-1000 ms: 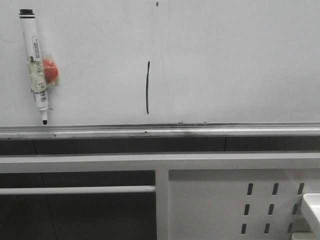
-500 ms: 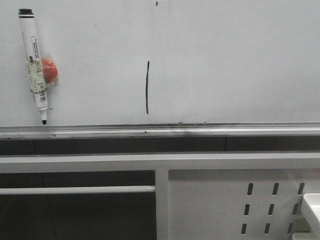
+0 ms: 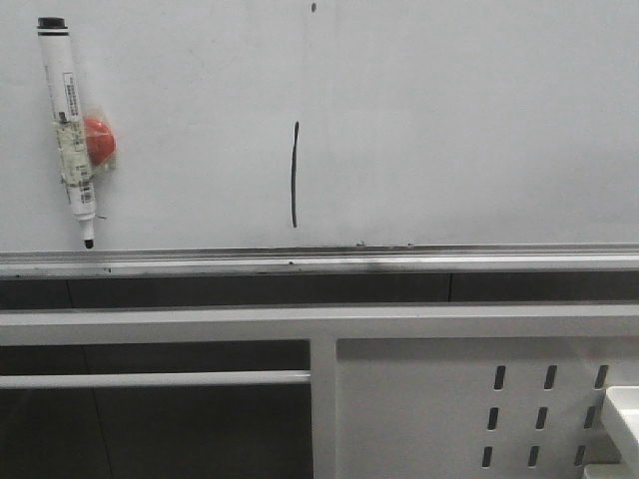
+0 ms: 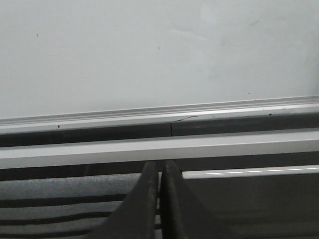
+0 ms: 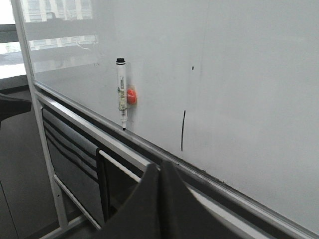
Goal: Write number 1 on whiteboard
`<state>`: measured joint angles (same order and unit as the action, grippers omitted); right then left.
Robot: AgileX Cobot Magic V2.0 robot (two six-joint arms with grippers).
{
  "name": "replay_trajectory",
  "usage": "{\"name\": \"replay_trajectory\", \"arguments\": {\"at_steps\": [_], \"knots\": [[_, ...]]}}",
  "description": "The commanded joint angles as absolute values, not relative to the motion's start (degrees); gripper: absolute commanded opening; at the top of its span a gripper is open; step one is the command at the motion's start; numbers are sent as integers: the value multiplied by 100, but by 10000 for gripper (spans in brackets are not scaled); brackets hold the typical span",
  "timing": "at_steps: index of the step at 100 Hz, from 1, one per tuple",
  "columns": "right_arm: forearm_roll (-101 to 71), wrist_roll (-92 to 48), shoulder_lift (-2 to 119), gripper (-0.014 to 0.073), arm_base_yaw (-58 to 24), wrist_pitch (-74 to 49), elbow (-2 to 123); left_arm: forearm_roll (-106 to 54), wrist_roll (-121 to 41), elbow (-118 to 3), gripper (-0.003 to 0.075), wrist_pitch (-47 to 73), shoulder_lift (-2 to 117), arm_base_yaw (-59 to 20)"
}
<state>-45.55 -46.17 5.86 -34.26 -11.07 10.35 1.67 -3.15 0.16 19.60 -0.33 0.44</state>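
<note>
Fingers come first: look at your left gripper [image 4: 159,199] in its wrist view and you find the two dark fingers pressed together with only a hairline seam between them and nothing caught there, pointing toward the silver rail [image 4: 159,112] at the foot of the whiteboard [image 4: 159,50]. Your right gripper [image 5: 159,199] reads the same in its own wrist view, the dark fingers squeezed against each other and empty, hanging in front of the board's lower frame and apart from the board. Neither gripper appears in the front view. Past the right fingers you can see the number 1 [image 5: 183,130], a thin black stroke standing nearly upright on the whiteboard [image 5: 249,74], its lower end a little above the rail. In the front view the number 1 [image 3: 295,175] sits left of the middle of the whiteboard [image 3: 479,120], slightly bowed, with its foot just above the rail [image 3: 319,261]. A small black speck [image 3: 314,8] marks the board well above the stroke. Farther left, a white marker [image 3: 68,125] with a black cap hangs upright against the board, its uncapped tip pointing down just above the rail, and a red round magnet [image 3: 99,141] touches its right side. Below the rail you see the white frame and a perforated panel [image 3: 479,409] at lower right.
</note>
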Motion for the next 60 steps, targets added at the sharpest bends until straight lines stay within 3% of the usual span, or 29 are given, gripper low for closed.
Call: {"name": "replay_trajectory", "arguments": {"at_steps": [1, 60], "knots": [[-4605, -4627, 645, -69, -3401, -768, 1182, 101, -294, 225, -20, 1657, -159, 52], [-4026, -4232, 645, -69, -3401, -809, 1177, 101, -294, 225, -20, 1657, -159, 52]]}}
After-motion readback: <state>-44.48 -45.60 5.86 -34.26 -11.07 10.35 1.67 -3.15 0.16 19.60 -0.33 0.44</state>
